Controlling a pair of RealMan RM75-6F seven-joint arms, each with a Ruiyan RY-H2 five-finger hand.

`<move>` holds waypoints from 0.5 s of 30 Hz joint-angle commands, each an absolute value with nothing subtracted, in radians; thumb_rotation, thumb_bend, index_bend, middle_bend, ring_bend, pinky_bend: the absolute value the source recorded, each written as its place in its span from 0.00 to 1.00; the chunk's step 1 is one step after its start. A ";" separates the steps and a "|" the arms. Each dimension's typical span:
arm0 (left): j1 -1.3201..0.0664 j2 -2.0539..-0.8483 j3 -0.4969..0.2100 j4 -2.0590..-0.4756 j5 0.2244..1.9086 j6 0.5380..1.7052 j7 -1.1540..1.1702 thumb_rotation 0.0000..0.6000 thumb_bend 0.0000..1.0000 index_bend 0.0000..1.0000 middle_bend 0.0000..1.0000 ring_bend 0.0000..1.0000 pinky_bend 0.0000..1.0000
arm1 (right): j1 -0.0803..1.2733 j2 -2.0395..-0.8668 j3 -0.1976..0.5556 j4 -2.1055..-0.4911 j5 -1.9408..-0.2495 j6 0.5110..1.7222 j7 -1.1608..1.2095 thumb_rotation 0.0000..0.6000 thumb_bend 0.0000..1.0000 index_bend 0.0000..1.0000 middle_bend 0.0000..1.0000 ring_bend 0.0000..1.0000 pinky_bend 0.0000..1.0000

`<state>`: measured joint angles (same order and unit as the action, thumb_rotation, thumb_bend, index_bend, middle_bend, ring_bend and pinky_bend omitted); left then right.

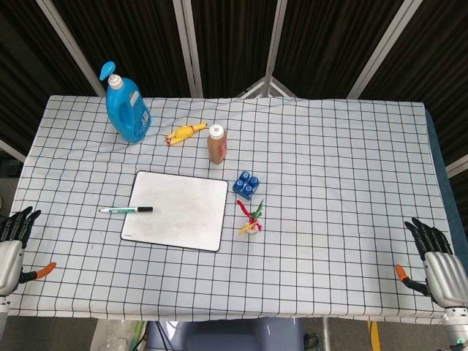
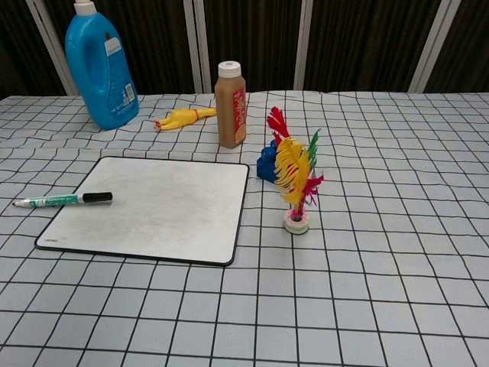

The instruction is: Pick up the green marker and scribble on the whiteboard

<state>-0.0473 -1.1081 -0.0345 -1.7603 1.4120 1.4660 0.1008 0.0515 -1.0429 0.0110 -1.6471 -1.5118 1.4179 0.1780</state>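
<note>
green marker (image 1: 126, 210) lies across whiteboard (image 1: 176, 210) left edge, capped black end on the board | left robot hand (image 1: 12, 245) empty, fingers apart, at tabletop (image 1: 329, 168) near-left corner | right robot hand (image 1: 436, 259) empty, fingers apart, near-right corner

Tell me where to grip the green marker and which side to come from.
Grip the green marker mid-barrel, on the part overhanging the whiteboard's left edge. It lies flat, black cap resting on the board, so come from above with fingers across the barrel. The left robot hand is likely the nearer one.
</note>
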 commanded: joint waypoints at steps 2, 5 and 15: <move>-0.047 -1.108 -0.035 -1.760 1.411 1.466 0.101 1.00 0.07 0.00 0.00 0.00 0.00 | 0.052 -1.042 0.011 -1.648 -1.512 1.418 0.177 1.00 0.35 0.00 0.00 0.00 0.00; -0.048 -1.107 -0.034 -1.762 1.410 1.463 0.103 1.00 0.07 0.00 0.00 0.00 0.00 | 0.051 -1.042 0.010 -1.648 -1.512 1.418 0.178 1.00 0.35 0.00 0.00 0.00 0.00; -0.058 -1.109 -0.037 -1.767 1.402 1.442 0.090 1.00 0.07 0.00 0.00 0.00 0.00 | 0.050 -1.043 0.009 -1.649 -1.510 1.417 0.178 1.00 0.35 0.00 0.00 0.00 0.00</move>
<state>-0.0530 -1.1085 -0.0341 -1.7641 1.4096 1.4518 0.0941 0.0493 -1.0424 0.0086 -1.6487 -1.5115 1.4182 0.1788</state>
